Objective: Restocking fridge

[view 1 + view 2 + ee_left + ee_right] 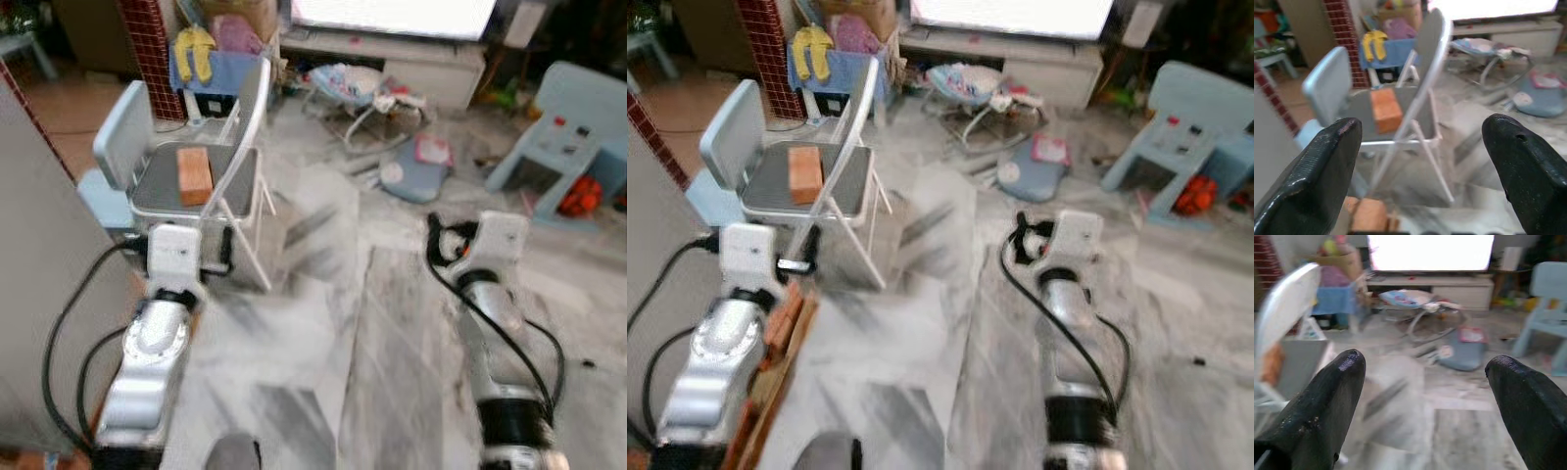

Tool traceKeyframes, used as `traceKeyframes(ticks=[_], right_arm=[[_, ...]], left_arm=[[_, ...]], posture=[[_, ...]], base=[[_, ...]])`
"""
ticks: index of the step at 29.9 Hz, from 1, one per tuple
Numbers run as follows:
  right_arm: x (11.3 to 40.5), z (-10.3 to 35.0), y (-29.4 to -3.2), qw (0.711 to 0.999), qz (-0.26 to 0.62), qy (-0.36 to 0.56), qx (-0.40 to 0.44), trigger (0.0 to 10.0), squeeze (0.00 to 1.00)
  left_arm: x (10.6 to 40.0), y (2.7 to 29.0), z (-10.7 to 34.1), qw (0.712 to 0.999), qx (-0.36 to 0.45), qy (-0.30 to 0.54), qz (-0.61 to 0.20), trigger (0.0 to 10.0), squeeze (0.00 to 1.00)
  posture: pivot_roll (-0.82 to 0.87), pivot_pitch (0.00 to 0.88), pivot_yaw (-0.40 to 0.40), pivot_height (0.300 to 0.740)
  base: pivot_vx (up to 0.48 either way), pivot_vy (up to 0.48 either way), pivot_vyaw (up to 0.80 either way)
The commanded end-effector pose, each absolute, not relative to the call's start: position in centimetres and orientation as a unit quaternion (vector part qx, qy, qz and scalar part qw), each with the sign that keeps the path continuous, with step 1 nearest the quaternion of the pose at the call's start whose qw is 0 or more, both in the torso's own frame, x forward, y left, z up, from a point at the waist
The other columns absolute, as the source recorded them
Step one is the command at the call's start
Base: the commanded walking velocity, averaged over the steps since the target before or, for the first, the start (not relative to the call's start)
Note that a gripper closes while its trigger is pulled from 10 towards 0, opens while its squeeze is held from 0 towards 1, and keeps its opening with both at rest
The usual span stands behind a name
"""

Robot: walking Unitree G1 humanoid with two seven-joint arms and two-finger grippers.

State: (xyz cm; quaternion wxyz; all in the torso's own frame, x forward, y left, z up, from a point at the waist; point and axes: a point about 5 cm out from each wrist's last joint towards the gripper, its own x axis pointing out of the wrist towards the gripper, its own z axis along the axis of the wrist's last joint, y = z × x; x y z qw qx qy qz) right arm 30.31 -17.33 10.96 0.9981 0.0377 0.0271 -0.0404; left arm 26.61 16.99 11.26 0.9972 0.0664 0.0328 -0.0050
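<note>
Orange carton (194,174) on folding chair (231,166)

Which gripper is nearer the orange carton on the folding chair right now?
Left. The left gripper is open, facing the orange carton on the folding chair just ahead. The right gripper, also open, is off to the carton's right over the floor.

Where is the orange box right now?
The orange box lies on the grey seat of the folding chair, ahead of the robot on its left, just beyond the open left gripper.
</note>
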Motion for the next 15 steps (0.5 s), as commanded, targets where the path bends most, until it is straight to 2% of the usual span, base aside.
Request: traceKeyframes(ticks=[1, 11, 15], right_arm=[[30.2, 11.09, -18.25, 0.998, -0.053, 0.025, 0.029, 10.0, 0.0], [30.12, 10.99, -18.1, 0.998, -0.051, 0.026, 0.029, 10.0, 0.0], [30.04, 10.65, -18.34, 0.998, -0.053, 0.033, 0.022, 10.0, 0.0]], left_arm=[[26.6, 16.18, 11.49, 0.997, 0.065, 0.025, -0.021, 10.0, 0.0], [26.54, 16.02, 11.17, 0.997, 0.062, 0.039, -0.028, 10.0, 0.0], [26.53, 15.61, 11.11, 0.997, 0.049, 0.046, -0.05, 10.0, 0.0]], posture=[[0.08, 0.047, -0.041, 0.74], [0.08, 0.047, -0.041, 0.74], [0.08, 0.047, -0.039, 0.74]], base=[[0.0, 0.469, 0.0], [-0.24, 0.42, 0.0], [-0.44, 0.0, 0.0]])
